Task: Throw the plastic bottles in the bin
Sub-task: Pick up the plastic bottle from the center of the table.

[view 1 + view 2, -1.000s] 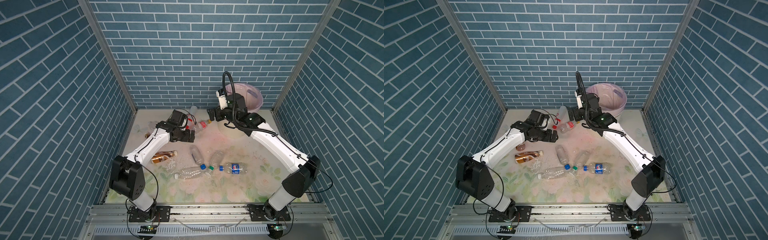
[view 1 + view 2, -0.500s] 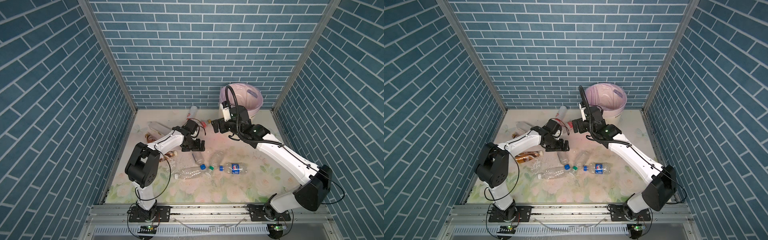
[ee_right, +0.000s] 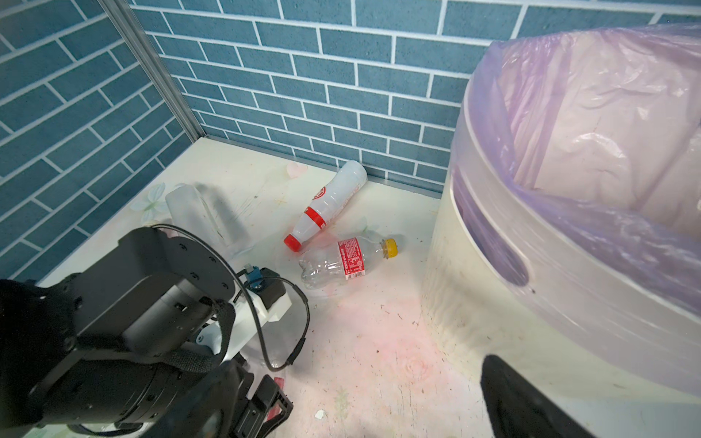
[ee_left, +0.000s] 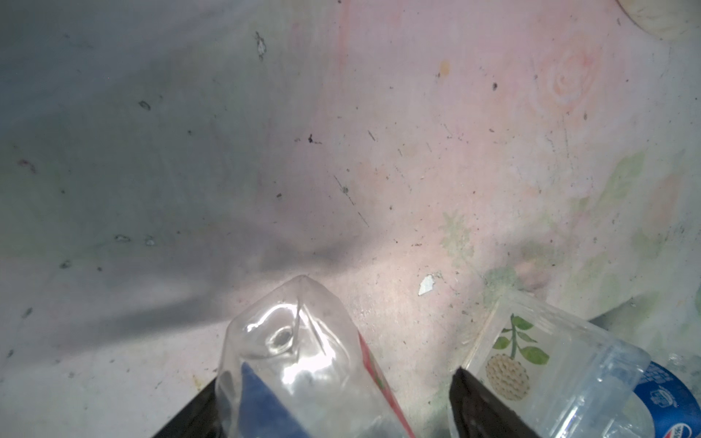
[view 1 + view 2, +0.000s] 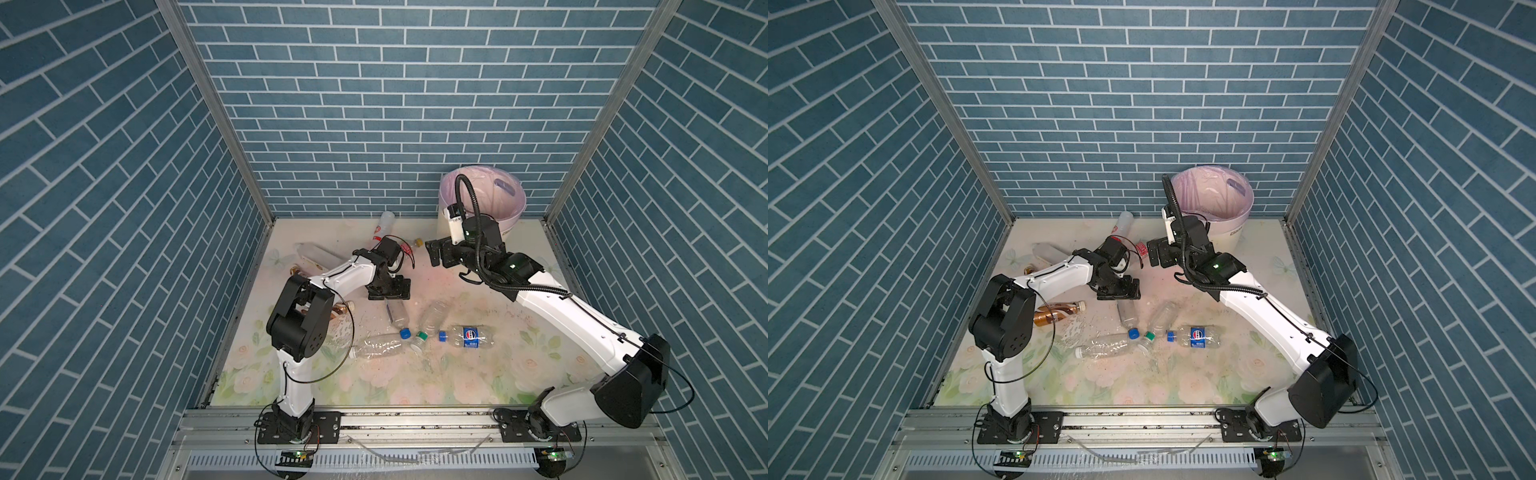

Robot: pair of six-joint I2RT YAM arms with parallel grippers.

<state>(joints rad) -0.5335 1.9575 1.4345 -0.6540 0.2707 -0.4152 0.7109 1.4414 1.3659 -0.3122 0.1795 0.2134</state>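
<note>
My left gripper (image 5: 388, 296) (image 5: 1119, 295) is low over the floor mat, its jaws open around the base of a clear bottle with a blue cap (image 5: 398, 314) (image 4: 296, 360). One finger lies against it and the other finger (image 4: 470, 394) stands apart. Beside it lie a green-capped clear bottle (image 5: 432, 319) (image 4: 550, 364), a blue-labelled bottle (image 5: 469, 336) and a white-capped one (image 5: 378, 345). The lilac-lined bin (image 5: 513, 222) (image 3: 531, 303) stands in the back right corner. My right gripper (image 5: 434, 252) (image 3: 347, 379) hovers open and empty left of it.
Near the back wall lie a white bottle with a red cap (image 3: 330, 204), a red-labelled bottle with a yellow cap (image 3: 349, 258) and a cloudy bottle (image 5: 1050, 251). A brown bottle (image 5: 1059, 312) lies under my left arm. Brick walls enclose three sides.
My left arm swung from the back left to the middle and came down over the blue-capped bottle, jaws narrowing slightly. My right gripper dropped from the bin's rim to its left side.
</note>
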